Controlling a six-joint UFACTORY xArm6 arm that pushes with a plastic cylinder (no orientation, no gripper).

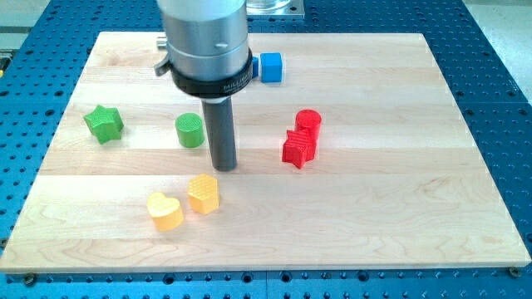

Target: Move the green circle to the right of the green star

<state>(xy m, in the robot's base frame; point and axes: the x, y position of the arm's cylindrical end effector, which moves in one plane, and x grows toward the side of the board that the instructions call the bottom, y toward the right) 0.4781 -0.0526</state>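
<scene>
The green circle [189, 130] stands left of the board's middle. The green star [104, 123] lies further toward the view's left, with a gap between them. My tip [224, 167] rests on the board just right of and slightly below the green circle, a small gap away from it. The rod rises from the tip into the large grey arm body at the view's top.
A red circle [308, 121] and a red star [298, 148] touch each other right of the middle. A yellow hexagon [204, 193] and a yellow heart [165, 211] lie below my tip. A blue cube [270, 67] sits near the top edge of the wooden board [416, 208].
</scene>
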